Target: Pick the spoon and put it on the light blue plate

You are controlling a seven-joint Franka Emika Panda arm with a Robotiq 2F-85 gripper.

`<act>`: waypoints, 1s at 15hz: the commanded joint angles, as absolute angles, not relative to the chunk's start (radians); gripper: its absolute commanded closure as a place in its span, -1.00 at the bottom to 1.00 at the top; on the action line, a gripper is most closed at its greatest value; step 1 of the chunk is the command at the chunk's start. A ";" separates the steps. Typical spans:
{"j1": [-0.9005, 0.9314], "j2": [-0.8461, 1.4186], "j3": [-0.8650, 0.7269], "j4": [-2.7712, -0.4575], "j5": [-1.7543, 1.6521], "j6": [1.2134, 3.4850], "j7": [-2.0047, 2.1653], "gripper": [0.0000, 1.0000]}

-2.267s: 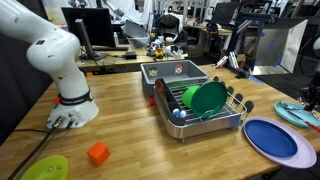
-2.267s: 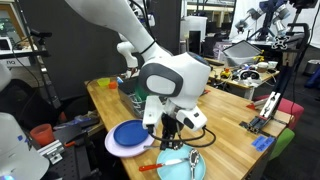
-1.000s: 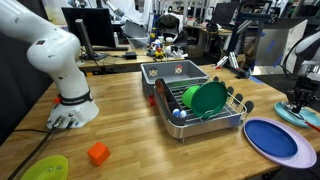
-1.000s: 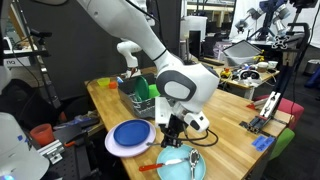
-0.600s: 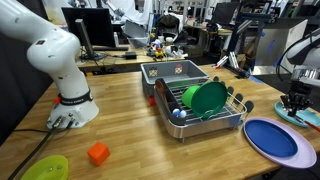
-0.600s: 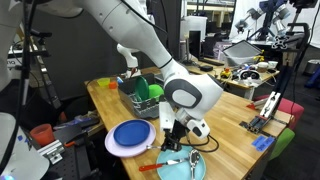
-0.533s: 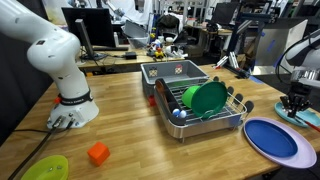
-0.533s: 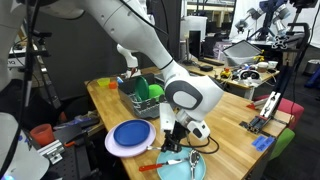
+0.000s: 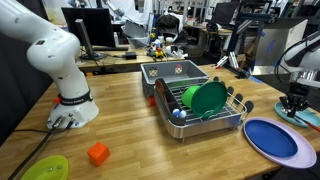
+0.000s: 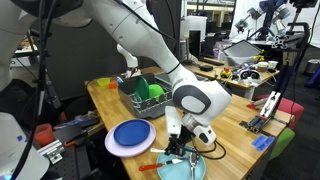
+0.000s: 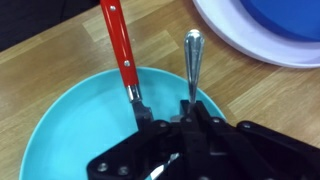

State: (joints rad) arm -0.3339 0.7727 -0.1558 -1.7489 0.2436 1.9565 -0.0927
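In the wrist view the slim silvery spoon (image 11: 192,55) lies with its handle over the rim of the light blue plate (image 11: 80,120). My gripper (image 11: 176,120) is low over the plate, its fingers drawn together on the spoon's lower handle. The spoon's bowl is mostly hidden under the gripper. In both exterior views the gripper (image 10: 181,150) (image 9: 296,102) is right down at the light blue plate (image 10: 196,170) (image 9: 300,116).
A red-handled utensil (image 11: 120,40) (image 10: 148,166) lies on the same plate beside the spoon. A periwinkle plate (image 10: 131,137) (image 9: 278,140) sits next to it. A dish rack (image 9: 222,118) holds a green plate (image 9: 206,98). An orange block (image 9: 97,153) and a lime plate (image 9: 45,168) lie near the front.
The arm has come down from above the table until the gripper is at the light blue plate. The plates and the red-handled utensil have not moved.
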 commanded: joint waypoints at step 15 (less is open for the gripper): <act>-0.363 0.613 -0.159 -1.871 0.255 1.993 -0.138 -1.00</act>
